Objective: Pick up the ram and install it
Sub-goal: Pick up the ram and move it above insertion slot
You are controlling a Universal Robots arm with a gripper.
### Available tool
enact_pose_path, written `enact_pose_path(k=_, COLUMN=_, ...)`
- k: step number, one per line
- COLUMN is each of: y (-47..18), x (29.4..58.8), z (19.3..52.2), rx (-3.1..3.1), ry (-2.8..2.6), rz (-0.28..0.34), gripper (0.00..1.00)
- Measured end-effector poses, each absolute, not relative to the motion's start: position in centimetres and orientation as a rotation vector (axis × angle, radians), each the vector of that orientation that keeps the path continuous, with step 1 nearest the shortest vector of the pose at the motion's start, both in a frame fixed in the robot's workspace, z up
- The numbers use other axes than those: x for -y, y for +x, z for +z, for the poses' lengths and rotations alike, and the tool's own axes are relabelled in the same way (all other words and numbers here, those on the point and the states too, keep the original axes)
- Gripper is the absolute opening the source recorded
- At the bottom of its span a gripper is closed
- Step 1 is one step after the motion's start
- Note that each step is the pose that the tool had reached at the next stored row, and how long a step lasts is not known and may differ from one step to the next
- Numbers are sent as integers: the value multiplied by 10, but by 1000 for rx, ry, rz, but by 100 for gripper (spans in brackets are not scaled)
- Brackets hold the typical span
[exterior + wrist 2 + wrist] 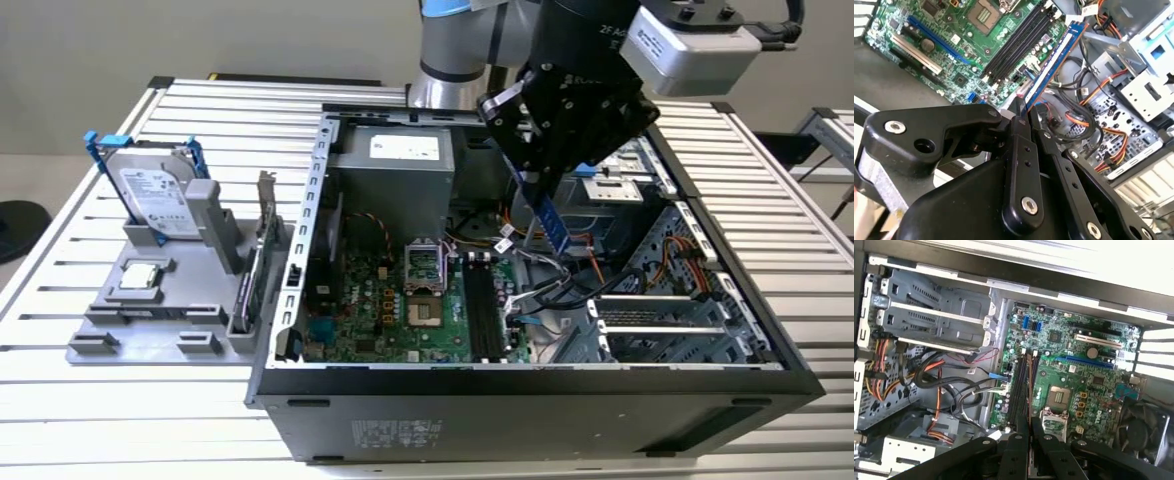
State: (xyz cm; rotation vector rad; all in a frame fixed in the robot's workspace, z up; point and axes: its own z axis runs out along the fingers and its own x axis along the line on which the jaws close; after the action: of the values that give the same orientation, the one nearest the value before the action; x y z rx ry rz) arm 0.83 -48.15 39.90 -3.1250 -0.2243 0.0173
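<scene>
Gripper [545,178]: fingers closed on the ram [553,218], over the open computer case [534,385]. Ram: blue stick, long axis running down out of the fingers. It hangs above the black memory slots [478,300], just toward the exterior view's right, apparently not touching them.

The arm [447,55] reaches steeply downward, its fingers [1023,160] pinched nearly together.

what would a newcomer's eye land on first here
The black gripper hangs over the open computer case, shut on the ram, which points down toward the green motherboard. At the exterior view's left, a silver hard drive in a blue frame stands upright on a grey holder.
</scene>
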Motion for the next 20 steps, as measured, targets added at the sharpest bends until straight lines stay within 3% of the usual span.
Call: enact_pose_path(k=20, y=11, x=481, z=395, rx=0, ry=-3132, rz=16, gripper=0)
